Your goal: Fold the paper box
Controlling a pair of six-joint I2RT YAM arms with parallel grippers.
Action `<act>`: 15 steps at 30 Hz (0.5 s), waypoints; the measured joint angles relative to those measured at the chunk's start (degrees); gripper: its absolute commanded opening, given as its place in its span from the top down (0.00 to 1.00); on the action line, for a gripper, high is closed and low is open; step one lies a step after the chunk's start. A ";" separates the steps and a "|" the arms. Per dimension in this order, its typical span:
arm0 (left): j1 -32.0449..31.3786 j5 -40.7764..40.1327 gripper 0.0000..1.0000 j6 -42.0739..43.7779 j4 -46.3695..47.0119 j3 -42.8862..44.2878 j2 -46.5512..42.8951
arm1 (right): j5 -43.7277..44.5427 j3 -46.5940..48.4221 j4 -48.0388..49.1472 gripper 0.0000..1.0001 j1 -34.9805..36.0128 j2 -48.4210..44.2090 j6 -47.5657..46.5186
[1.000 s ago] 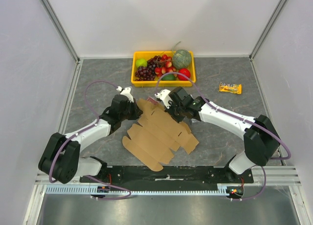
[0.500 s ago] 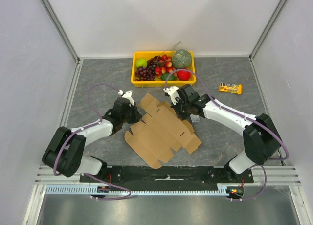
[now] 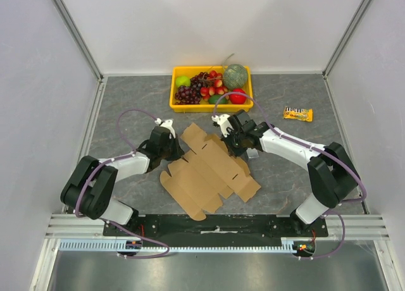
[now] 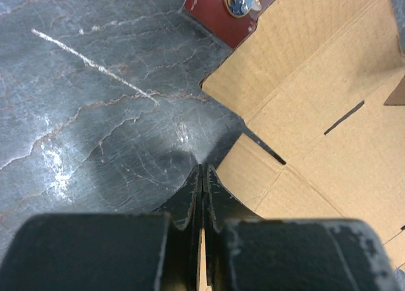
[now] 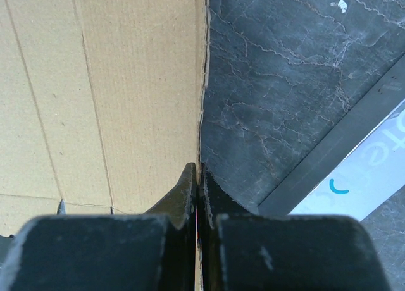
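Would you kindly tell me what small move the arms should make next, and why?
Probably lift both pinched edges slightly and draw them inward to start a crease. The paper box lies open and nearly flat on the table, the left gripper is shut on its left edge, the right gripper on its far right edge.

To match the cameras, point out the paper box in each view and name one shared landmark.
Top external: paper box lies flat at the centre of the picture.
Left wrist: paper box fills the right side.
Right wrist: paper box fills the left half.
Shared landmark: grey marbled table, bordering the cardboard in every view.
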 measured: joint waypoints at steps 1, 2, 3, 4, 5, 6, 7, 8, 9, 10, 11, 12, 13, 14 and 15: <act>0.09 -0.04 0.96 0.00 -0.02 0.28 0.24 | -0.07 0.00 0.00 1.00 0.00 0.00 -0.11; 0.26 -0.04 0.96 0.02 -0.04 0.63 0.44 | -0.31 0.00 -0.02 1.00 0.00 0.00 -0.20; 0.39 -0.07 0.96 0.02 -0.04 0.96 0.57 | -0.57 0.00 0.00 1.00 0.00 0.00 -0.26; 0.68 -0.07 0.96 0.02 -0.04 1.42 0.70 | -0.90 -0.02 0.02 1.00 0.00 0.00 -0.39; 1.03 -0.04 0.96 0.02 -0.02 1.90 0.81 | -1.11 -0.07 0.09 1.00 -0.04 0.00 -0.50; 1.49 -0.02 0.96 0.02 0.02 2.36 0.92 | -1.38 -0.09 0.09 1.00 -0.04 0.00 -0.61; 2.03 0.04 0.96 0.02 0.02 2.78 1.03 | -1.66 -0.13 0.09 1.00 -0.04 0.00 -0.66; 2.54 0.04 0.96 0.02 0.02 3.06 1.07 | -2.05 -0.17 0.11 1.00 -0.04 0.00 -0.66; 3.23 0.17 0.96 0.00 0.04 3.30 1.07 | -2.25 -0.22 0.13 1.00 -0.04 -0.07 -0.66; 3.85 0.22 0.96 0.02 0.09 3.48 1.07 | -2.43 -0.26 0.11 1.00 -0.04 -0.13 -0.68; 4.39 0.28 0.96 0.00 0.20 3.58 1.11 | -2.49 -0.33 0.11 1.00 -0.04 -0.28 -0.68; 4.85 0.42 0.96 0.02 0.24 3.67 1.16 | -2.58 -0.39 0.11 1.00 -0.04 -0.52 -0.68; 5.18 0.66 0.98 0.02 0.26 3.72 1.31 | -2.60 -0.42 0.09 1.00 -0.04 -0.74 -0.68; 5.38 0.94 0.98 0.00 0.42 3.72 1.53 | -2.62 -0.42 0.11 1.00 -0.04 -1.01 -0.68; 5.46 1.79 0.98 0.02 0.68 3.72 1.90 | -2.60 -0.42 0.13 1.00 -0.04 -1.25 -0.68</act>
